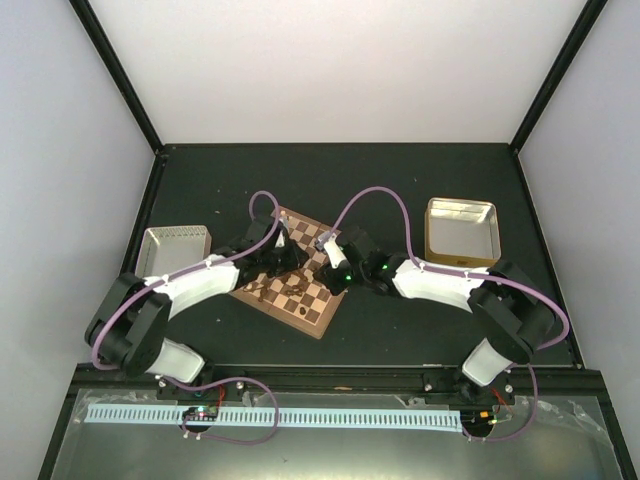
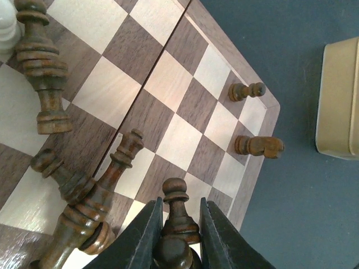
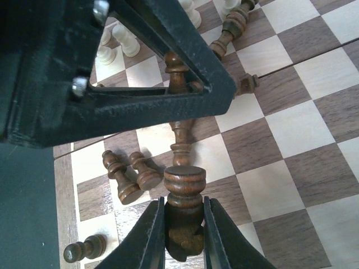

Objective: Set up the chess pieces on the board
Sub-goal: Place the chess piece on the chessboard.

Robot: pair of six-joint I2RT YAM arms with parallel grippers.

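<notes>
The left gripper is shut tight on 1 dark pawn over the board. The right gripper pinches 1 dark piece above the board, beside some fallen pieces. Each should go down slowly, stand its piece upright inside 1 square, then let go.

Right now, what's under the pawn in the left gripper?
The board, its squares showing around the head of the dark pawn clamped in the left gripper. Its fingers cover the spot under the base.
</notes>
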